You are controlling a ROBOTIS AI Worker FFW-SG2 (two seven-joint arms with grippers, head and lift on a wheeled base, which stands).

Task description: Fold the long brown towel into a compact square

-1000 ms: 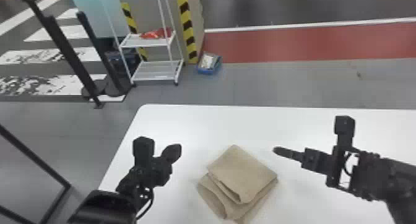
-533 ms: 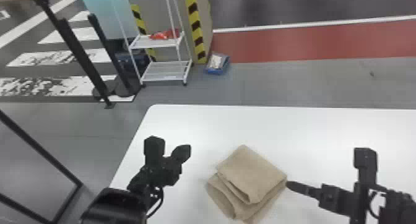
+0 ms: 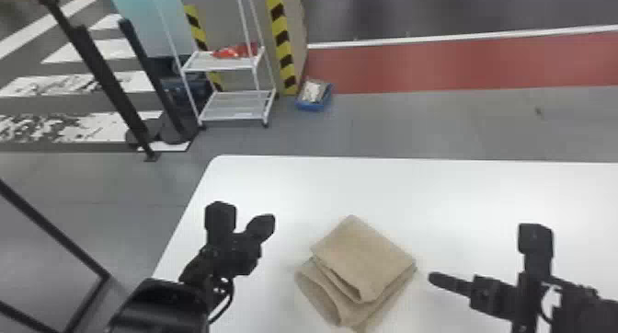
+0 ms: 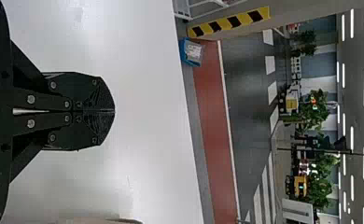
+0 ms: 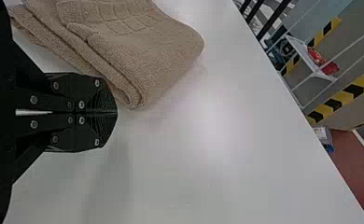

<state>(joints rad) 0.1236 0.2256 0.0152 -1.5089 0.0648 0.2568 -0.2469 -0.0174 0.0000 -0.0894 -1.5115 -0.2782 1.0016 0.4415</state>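
The brown towel [image 3: 363, 258] lies folded in layers on the white table, one corner pointing away from the robot and loose-looking folded edges on its left. Left of it, apart from the cloth, is my left gripper [image 3: 263, 227]; in its wrist view the left gripper [image 4: 114, 111] is shut on nothing, and a strip of the towel [image 4: 101, 221] shows at the bottom edge. My right gripper [image 3: 437, 279] is just off the towel's right corner. Seen from its wrist, the right gripper [image 5: 115, 112] is shut and empty, close beside the towel's [image 5: 143, 51] layered, rounded edge.
The white table [image 3: 460, 194] extends beyond the towel and to the right. Past its far edge, on the floor, stand a white shelf rack [image 3: 237, 104], a blue box [image 3: 315, 95] and black posts [image 3: 103, 79] farther left.
My right gripper has come toward the robot, from beyond the towel's right corner to beside it. The left gripper keeps its place beside the towel, which looks unchanged. The head view has swayed slightly.
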